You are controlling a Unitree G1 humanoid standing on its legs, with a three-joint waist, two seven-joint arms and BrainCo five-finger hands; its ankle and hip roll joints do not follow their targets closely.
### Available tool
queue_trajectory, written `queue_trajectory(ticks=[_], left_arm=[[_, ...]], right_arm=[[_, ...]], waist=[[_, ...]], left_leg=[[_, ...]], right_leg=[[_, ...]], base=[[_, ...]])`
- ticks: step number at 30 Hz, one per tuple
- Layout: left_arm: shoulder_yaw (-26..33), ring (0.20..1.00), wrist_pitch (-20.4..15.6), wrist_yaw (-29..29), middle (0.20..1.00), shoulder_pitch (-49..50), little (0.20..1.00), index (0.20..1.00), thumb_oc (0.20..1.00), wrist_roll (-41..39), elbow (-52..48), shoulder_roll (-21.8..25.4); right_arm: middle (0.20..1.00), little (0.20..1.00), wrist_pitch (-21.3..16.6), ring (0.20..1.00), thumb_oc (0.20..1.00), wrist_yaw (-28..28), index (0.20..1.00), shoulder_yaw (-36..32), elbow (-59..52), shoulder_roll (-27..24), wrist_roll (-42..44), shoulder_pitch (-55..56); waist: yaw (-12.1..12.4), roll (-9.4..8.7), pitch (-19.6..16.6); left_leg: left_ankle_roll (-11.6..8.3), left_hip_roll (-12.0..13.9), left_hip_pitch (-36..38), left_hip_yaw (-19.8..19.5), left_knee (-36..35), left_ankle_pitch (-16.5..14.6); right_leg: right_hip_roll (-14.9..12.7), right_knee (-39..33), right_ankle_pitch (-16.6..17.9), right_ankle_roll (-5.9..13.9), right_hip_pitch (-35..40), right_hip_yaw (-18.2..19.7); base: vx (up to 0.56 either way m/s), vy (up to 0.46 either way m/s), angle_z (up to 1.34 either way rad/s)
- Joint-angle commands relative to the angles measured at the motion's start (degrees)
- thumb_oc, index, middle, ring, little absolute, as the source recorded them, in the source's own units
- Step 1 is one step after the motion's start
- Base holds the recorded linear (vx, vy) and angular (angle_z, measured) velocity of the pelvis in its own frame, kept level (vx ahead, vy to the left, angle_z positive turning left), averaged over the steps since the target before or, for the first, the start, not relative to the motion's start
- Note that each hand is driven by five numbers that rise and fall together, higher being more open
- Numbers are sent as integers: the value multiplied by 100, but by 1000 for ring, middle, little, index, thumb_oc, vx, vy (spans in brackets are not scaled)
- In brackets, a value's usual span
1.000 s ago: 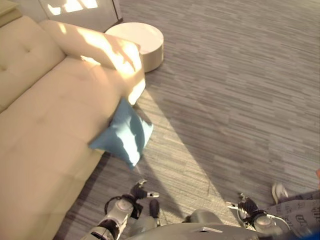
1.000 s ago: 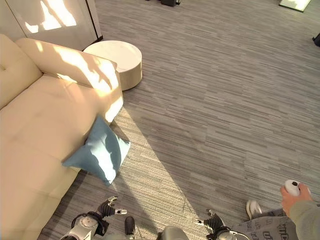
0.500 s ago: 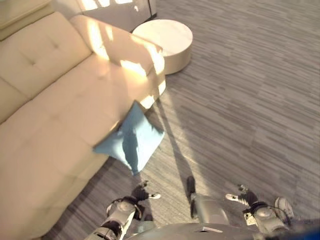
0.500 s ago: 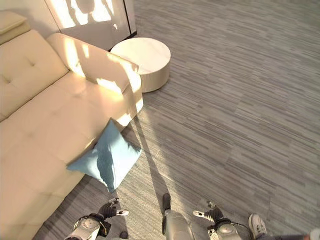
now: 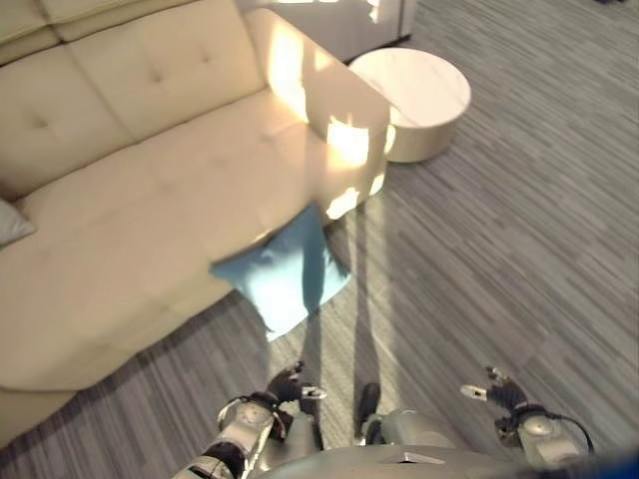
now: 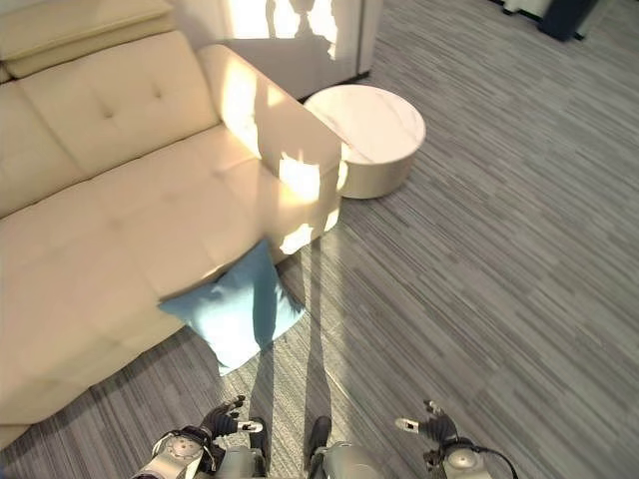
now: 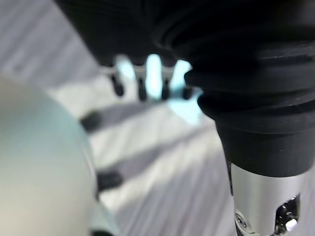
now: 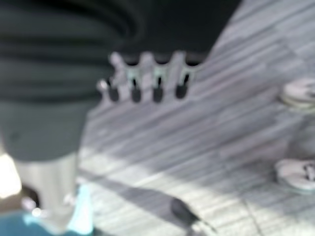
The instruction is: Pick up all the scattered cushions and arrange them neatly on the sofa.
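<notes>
A light blue cushion (image 5: 285,274) stands on the carpet, leaning against the front of the cream sofa (image 5: 150,200) near its right armrest. The corner of a second, greyish cushion (image 5: 10,222) lies on the sofa seat at the far left. My left hand (image 5: 287,383) hangs low, a short way in front of the blue cushion, with relaxed fingers (image 7: 140,88) holding nothing; the blue cushion (image 7: 153,69) shows past them. My right hand (image 5: 496,387) hangs low on the right over bare carpet, its fingers (image 8: 143,91) loose and empty.
A round white side table (image 5: 414,90) stands beside the sofa's right armrest (image 5: 324,95). Grey striped carpet (image 5: 519,249) stretches to the right. A person's shoes (image 8: 297,173) stand on the carpet near my right hand.
The camera has swung left, so more of the sofa and its second cushion show and the person's leg has left the eye views. The blue cushion has not moved. Both hands stay low.
</notes>
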Motion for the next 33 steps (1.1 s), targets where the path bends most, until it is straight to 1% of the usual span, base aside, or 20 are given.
queue_trajectory(ticks=[1, 4, 6, 7, 8, 10, 11, 14, 15, 16, 17, 18, 19, 20, 21, 22, 23, 24, 25, 33], left_arm=[[299, 1000, -87, 100, 1000, 42, 1000, 1000, 1000, -106, -18, 191], [477, 1000, -118, 152, 1000, 79, 1000, 1000, 1000, -223, 71, 241], [660, 1000, -178, 199, 1000, 98, 1000, 1000, 1000, -390, 161, 273], [660, 1000, -178, 199, 1000, 98, 1000, 1000, 1000, -390, 161, 273], [737, 1000, -226, 217, 1000, 108, 1000, 1000, 1000, -444, 158, 297], [771, 1000, -260, 222, 1000, 41, 1000, 1000, 1000, -476, 195, 325], [773, 1000, -285, 224, 1000, 36, 1000, 1000, 1000, -475, 210, 333], [817, 1000, -307, 228, 1000, 64, 1000, 1000, 1000, -516, 278, 323], [862, 1000, -320, 224, 1000, 80, 1000, 1000, 1000, -611, 245, 341], [862, 1000, -320, 223, 1000, 82, 1000, 1000, 1000, -612, 244, 340], [898, 1000, -330, 242, 1000, 80, 1000, 1000, 1000, -663, 229, 351], [961, 1000, -327, 253, 1000, 71, 1000, 1000, 1000, -776, 151, 397], [962, 1000, -326, 253, 1000, 71, 1000, 1000, 1000, -776, 150, 398], [1031, 1000, -326, 294, 1000, 16, 1000, 1000, 1000, -828, 159, 432], [1062, 1000, -321, 286, 1000, 2, 1000, 1000, 1000, -847, 137, 436], [1058, 1000, -291, 312, 1000, -9, 1000, 1000, 1000, -788, 175, 459], [1081, 1000, -319, 311, 1000, 28, 1000, 1000, 1000, -810, 184, 445], [1065, 1000, -306, 401, 1000, 45, 1000, 1000, 1000, -682, 245, 483], [1003, 1000, -319, 330, 1000, 37, 1000, 1000, 1000, -736, 198, 451], [1110, 1000, -286, 300, 1000, 71, 1000, 1000, 1000, -625, 203, 493]], right_arm=[[1000, 1000, -157, 1000, 1000, -43, 1000, -12, -231, -90, 78, -152], [1000, 1000, -180, 1000, 1000, -37, 1000, 29, -291, -107, 75, -202], [1000, 1000, -204, 1000, 1000, -50, 1000, 80, -387, -135, 32, -231], [1000, 1000, -204, 1000, 1000, -50, 1000, 80, -387, -135, 32, -231], [1000, 1000, -202, 1000, 1000, -46, 1000, 78, -452, -147, -15, -198], [1000, 1000, -211, 1000, 1000, -35, 1000, 38, -432, -165, -49, -111], [1000, 1000, -201, 1000, 1000, -10, 1000, 25, -400, -177, -65, -49], [1000, 1000, -218, 1000, 1000, 18, 1000, -61, -320, -186, -68, 83], [1000, 1000, -224, 1000, 1000, 25, 1000, -102, -339, -202, -54, 174], [1000, 1000, -225, 1000, 1000, 25, 1000, -101, -338, -203, -54, 174], [1000, 1000, -238, 1000, 1000, 26, 1000, -100, -334, -204, -27, 196], [1000, 1000, -250, 1000, 1000, 13, 1000, -80, -301, -215, 52, 178], [1000, 1000, -251, 1000, 1000, 13, 1000, -79, -299, -215, 53, 176], [1000, 1000, -251, 1000, 1000, 21, 1000, -127, -256, -195, 143, 227], [1000, 1000, -237, 1000, 1000, 27, 1000, -172, -205, -193, 162, 258], [1000, 1000, -204, 1000, 1000, -7, 1000, -184, -82, -204, 120, 274], [1000, 1000, -176, 1000, 1000, 34, 1000, -222, -10, -209, 129, 220], [1000, 1000, -131, 1000, 1000, -16, 1000, -262, 98, -247, 67, 228], [1000, 1000, -153, 1000, 1000, 26, 1000, -276, 67, -236, 105, 186], [1000, 1000, -133, 1000, 1000, 47, 1000, -368, 84, -125, 72, 259]], waist=[[147, -159, 0], [168, -124, -9], [132, -131, 9], [131, -129, 15], [63, -141, 38], [10, -153, 59], [-10, -152, 46], [-82, -149, -45], [-131, -133, -100], [-142, -128, -98], [-204, -105, -112], [-283, -158, -125], [-282, -154, -122], [-329, -181, -141], [-321, -165, -176], [-284, -135, -206], [-289, -92, -274], [-260, -108, -275], [-275, -99, -271], [-206, -148, -468]], left_leg=[[-49, -286, 197, -454, 271, -430], [-44, -297, 342, -644, 196, -478], [-67, -376, 617, -966, 78, -541], [-67, -375, 624, -967, 77, -541], [-94, -452, 782, -1238, 46, -590], [-158, -541, 875, -1616, 121, -663], [-175, -576, 901, -1790, 175, -719], [-274, -514, 923, -1994, 249, -721], [-431, -308, 818, -1760, 469, -614], [-433, -304, 813, -1771, 485, -626], [-507, -108, 718, -1457, 650, -542], [-533, 183, 446, -812, 1074, -318], [-534, 187, 439, -812, 1093, -330], [-533, 475, 275, -139, 971, -255], [-534, 522, 274, 56, 635, -254], [-556, 529, 179, 175, 324, -46], [-561, 530, 298, 176, 88, -146], [-588, 567, 150, 143, 176, 49], [-567, 485, 126, 15, 164, -38], [-468, 201, 480, 220, -150, -144]], right_leg=[[-354, 118, 663, 670, 14, 1151], [-315, -97, 698, 624, -140, 1284], [-244, -762, 954, 705, -394, 1518], [-243, -765, 954, 705, -387, 1516], [-194, -1190, 1132, 810, -578, 1743], [-122, -1330, 1168, 877, -585, 2034], [-120, -1309, 1126, 848, -514, 2122], [-127, -1175, 1069, 768, -349, 2154], [-168, -1154, 1000, 712, -193, 2020], [-166, -1157, 998, 710, -184, 2007], [-156, -1146, 923, 642, -73, 1918], [-180, -1194, 847, 548, 112, 1746], [-175, -1195, 847, 547, 114, 1747], [-225, -1282, 722, 502, 355, 1512], [-225, -1372, 700, 518, 461, 1413], [-203, -1430, 674, 532, 535, 1311], [-185, -1399, 688, 554, 518, 1325], [-154, -1452, 667, 582, 581, 1326], [-164, -1400, 721, 590, 503, 1343], [-373, -1577, 856, 733, 645, 1408]], base=[[200, 33, 96], [149, -41, 71], [265, -94, 37], [256, -107, 31], [259, -129, 33], [295, -176, 88], [224, -180, 145], [200, -213, 129], [89, -135, 68], [125, -191, 123], [73, -132, 134], [72, -131, 127], [86, -114, 97], [70, -33, 78], [120, -10, 91], [136, 57, 67], [155, 46, 68], [122, 82, 32], [80, 84, 6], [78, 104, -14]])
